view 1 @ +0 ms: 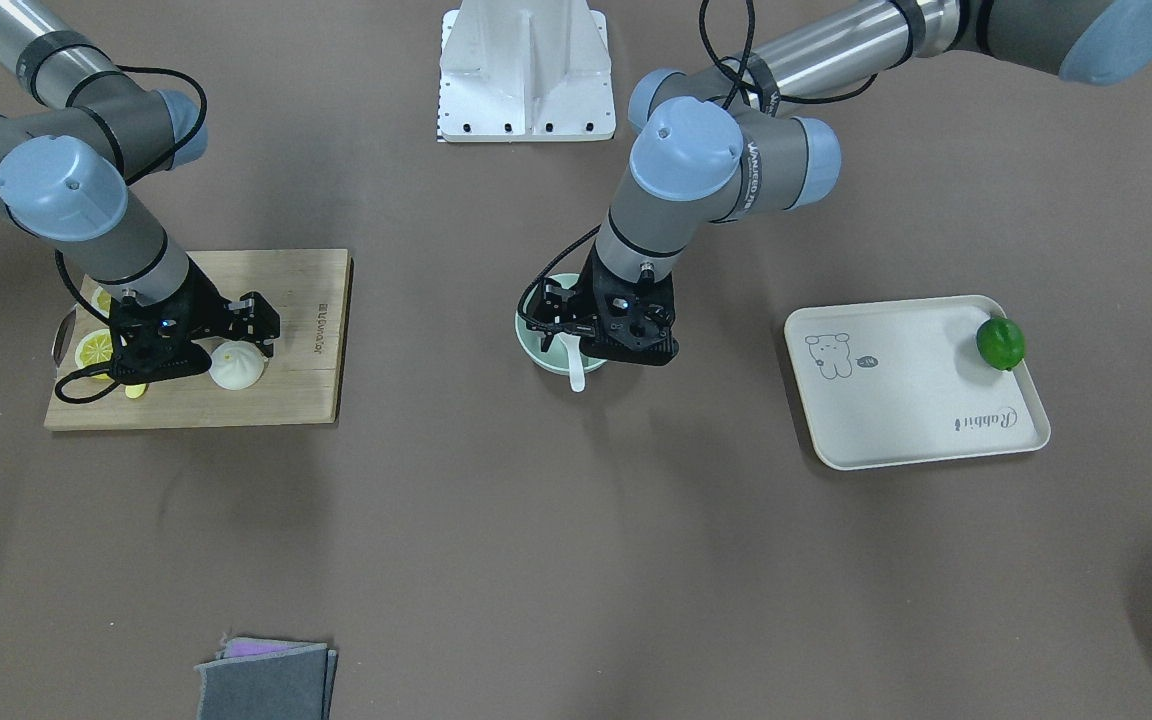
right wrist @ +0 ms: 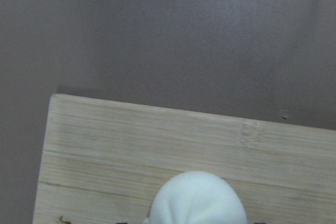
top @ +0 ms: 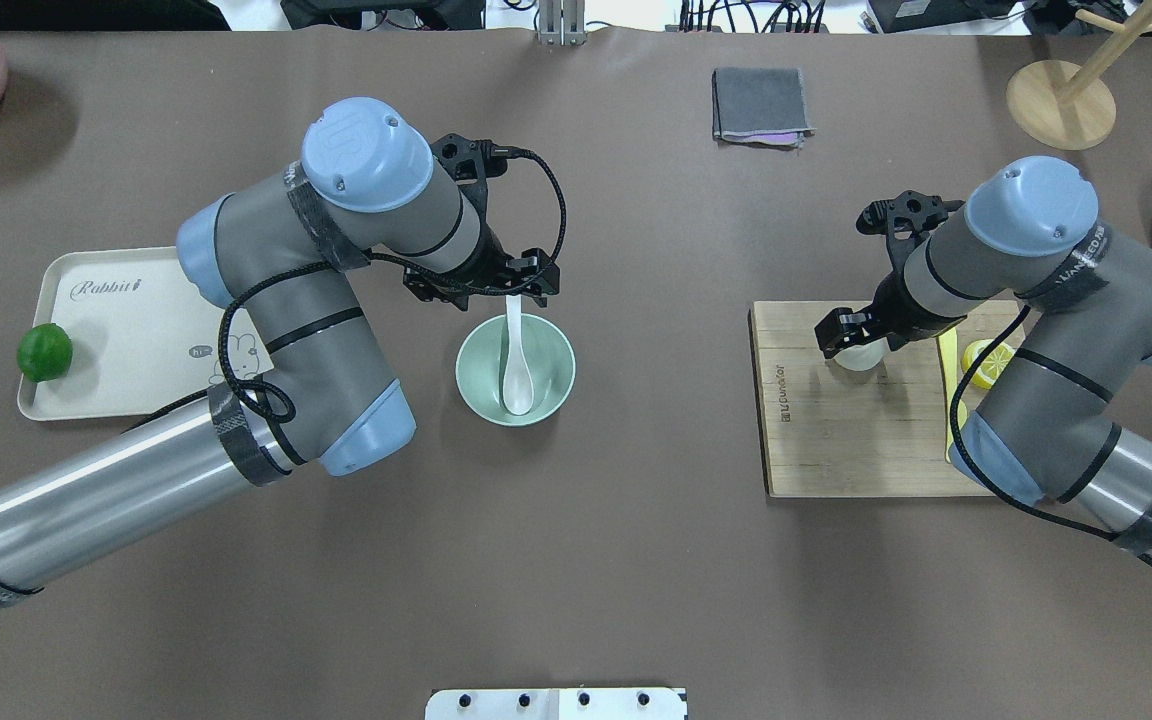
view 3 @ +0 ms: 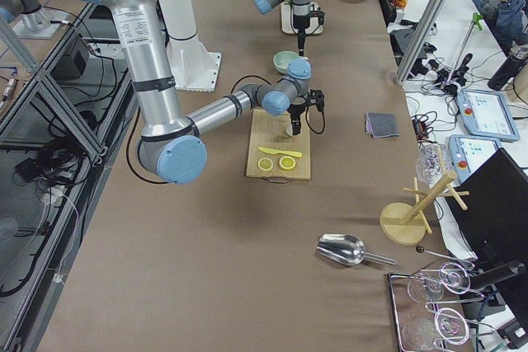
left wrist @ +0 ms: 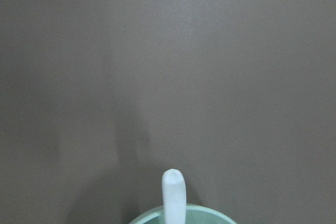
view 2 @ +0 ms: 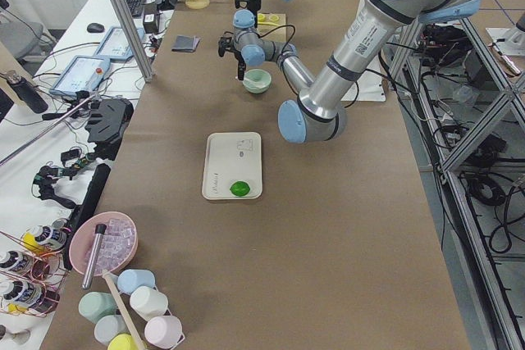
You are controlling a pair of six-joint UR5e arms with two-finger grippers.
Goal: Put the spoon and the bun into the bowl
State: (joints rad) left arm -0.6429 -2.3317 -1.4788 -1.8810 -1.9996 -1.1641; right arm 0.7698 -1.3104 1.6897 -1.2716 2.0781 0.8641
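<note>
The white spoon [top: 516,380] lies in the mint-green bowl [top: 466,380], scoop at the bottom and handle leaning on the far rim. My left gripper [top: 511,290] hovers open over that rim, above the handle tip. The left wrist view shows the handle tip [left wrist: 174,192] and the bowl's rim [left wrist: 205,214]. The white bun [top: 861,354] sits on the wooden board [top: 836,440]. My right gripper [top: 858,335] is still above the bun, open. The right wrist view shows the bun [right wrist: 197,198] on the board [right wrist: 157,135].
A cream tray [top: 126,300] with a green lime [top: 44,352] lies left of the bowl. Lemon slices [top: 991,362] and a yellow knife [top: 948,350] lie on the board by the bun. A grey cloth [top: 758,103] lies at the far edge.
</note>
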